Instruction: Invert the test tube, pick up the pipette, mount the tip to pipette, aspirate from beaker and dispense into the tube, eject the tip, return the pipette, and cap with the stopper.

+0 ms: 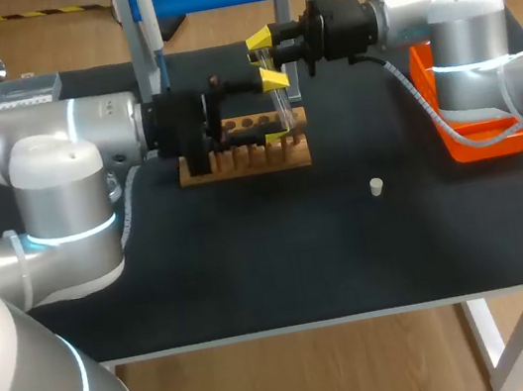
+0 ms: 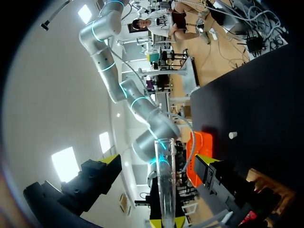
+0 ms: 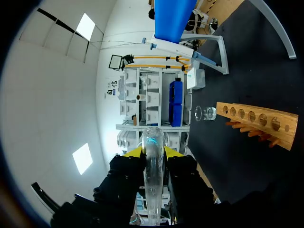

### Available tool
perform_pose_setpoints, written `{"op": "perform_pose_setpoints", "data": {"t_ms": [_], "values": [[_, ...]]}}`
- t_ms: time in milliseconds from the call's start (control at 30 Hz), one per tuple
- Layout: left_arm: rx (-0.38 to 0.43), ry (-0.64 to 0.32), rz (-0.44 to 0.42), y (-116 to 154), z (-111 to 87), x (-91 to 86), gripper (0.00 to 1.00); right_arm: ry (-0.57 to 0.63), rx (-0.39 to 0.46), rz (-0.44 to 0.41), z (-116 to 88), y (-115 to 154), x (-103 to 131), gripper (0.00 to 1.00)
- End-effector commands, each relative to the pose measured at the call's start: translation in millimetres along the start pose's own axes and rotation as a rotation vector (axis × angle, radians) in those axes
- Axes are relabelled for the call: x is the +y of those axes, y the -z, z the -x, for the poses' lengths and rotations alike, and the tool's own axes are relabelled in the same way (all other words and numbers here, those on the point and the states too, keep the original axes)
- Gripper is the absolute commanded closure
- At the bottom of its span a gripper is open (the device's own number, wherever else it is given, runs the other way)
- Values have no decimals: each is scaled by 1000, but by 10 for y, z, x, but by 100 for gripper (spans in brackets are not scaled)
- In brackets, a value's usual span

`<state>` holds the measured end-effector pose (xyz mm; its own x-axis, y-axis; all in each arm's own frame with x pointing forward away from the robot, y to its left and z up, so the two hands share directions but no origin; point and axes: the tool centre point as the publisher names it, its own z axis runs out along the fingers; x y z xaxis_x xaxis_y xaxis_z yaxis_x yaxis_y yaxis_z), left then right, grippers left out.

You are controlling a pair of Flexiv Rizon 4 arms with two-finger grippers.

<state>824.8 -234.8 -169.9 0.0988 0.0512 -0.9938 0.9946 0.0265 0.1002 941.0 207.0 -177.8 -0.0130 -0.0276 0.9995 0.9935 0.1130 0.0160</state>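
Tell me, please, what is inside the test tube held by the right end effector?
The test tube looks empty: clear glass, open mouth, no liquid along its exposed length. The stretch pinched in the right end effector is partly covered.

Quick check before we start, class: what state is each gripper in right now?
Left gripper: open, either side of the test tube without touching it.
Right gripper: closed, holding the test tube.

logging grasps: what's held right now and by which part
The test tube, clamped near one end by the right tool; the left tool is open, a finger on each side of it.
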Motion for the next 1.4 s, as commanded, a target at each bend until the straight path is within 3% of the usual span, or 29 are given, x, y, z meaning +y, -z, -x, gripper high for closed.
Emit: {"op": "perform_pose_setpoints", "data": {"t_ms": [33,367,467,533,767,933,967,1000,1033,1367,1400], "values": [[-4,-9,-3,-44,6,24,0,0,-3,0,-7,5,-2,100],[13,6,-19,-141,29,74,0,0,-3,0,-7,5,-2,100],[20,9,-22,-166,26,84,18,0,-3,0,-7,5,-2,100],[20,12,-25,-175,22,89,54,0,-3,0,-7,5,-2,100],[21,24,-30,-186,-5,100,58,0,-3,0,-7,5,-2,100],[21,33,-30,-180,-23,103,69,0,-3,0,-7,5,-2,100],[20,35,-30,-177,-27,105,79,0,-3,0,-7,5,-2,100],[20,38,-27,-174,-31,106,96,0,-3,0,-7,5,-2,100],[20,39,-27,-172,-33,106,100,0,-3,0,-7,5,-2,100],[-2,61,-35,-149,-61,100,100,0,-3,0,-7,5,-2,99],[-2,61,-35,-149,-61,100,100,0,-3,0,-7,5,-2,7]]}}
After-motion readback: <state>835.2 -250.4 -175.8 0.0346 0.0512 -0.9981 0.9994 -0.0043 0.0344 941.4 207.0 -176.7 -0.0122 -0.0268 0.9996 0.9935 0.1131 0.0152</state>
